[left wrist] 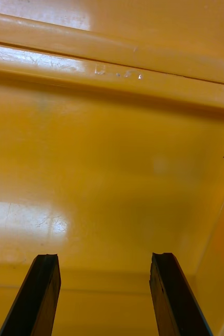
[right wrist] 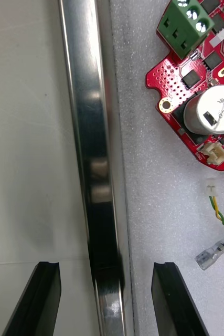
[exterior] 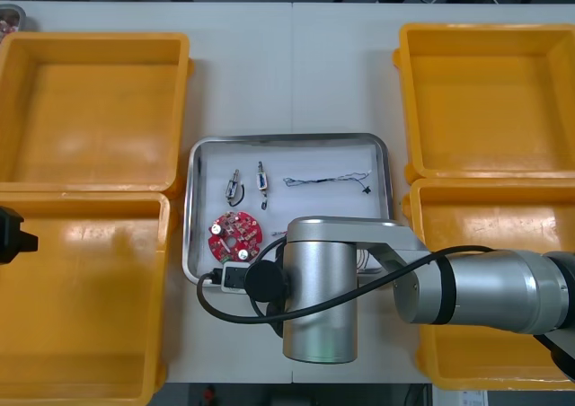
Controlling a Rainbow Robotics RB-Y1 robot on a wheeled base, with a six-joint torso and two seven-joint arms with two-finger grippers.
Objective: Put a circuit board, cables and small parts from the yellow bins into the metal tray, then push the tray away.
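1. Right arm [exterior: 323, 289] comes in from 4 o'clock over the near half of the light table [exterior: 292, 74]. Right gripper [right wrist: 105, 268] sits at what looks like the near rim of the shiny metal tray [right wrist: 88, 131], roughly 6-7 o'clock on the tray. Its fingers are apart and straddle the rim, one over bare table and one over the white liner. Nothing is clamped.
2. Left gripper [left wrist: 105, 257] is idle at 8 o'clock over the near-left yellow plastic bin [exterior: 81, 298]. Fingers are apart and empty, and the bin floor under them is bare.
3. The tray is at table centre, between the bins. Contents, near to far:
   - a round red circuit board [exterior: 234, 235] at the tray's 7 o'clock, just inside the straddled rim
   - a twisted yellow cable with a white connector [right wrist: 223, 215] just beside the board
   - a small metal part [exterior: 234, 188] and a second one [exterior: 261, 180] at 11 o'clock
   - a thin dark cable [exterior: 328, 180] lying across at 1 o'clock
4. Near-right yellow bin [exterior: 485, 217] at 4 o'clock is partly under the arm. Far-left yellow bin [exterior: 90, 110] at 10 and far-right yellow bin [exterior: 490, 101] at 2 look bare where visible.
5. Status, my read: loading is done, with board, cables and parts all in the tray. The push away is left. The tray hasn't gone toward 12 yet, and the right gripper looks staged for the push.
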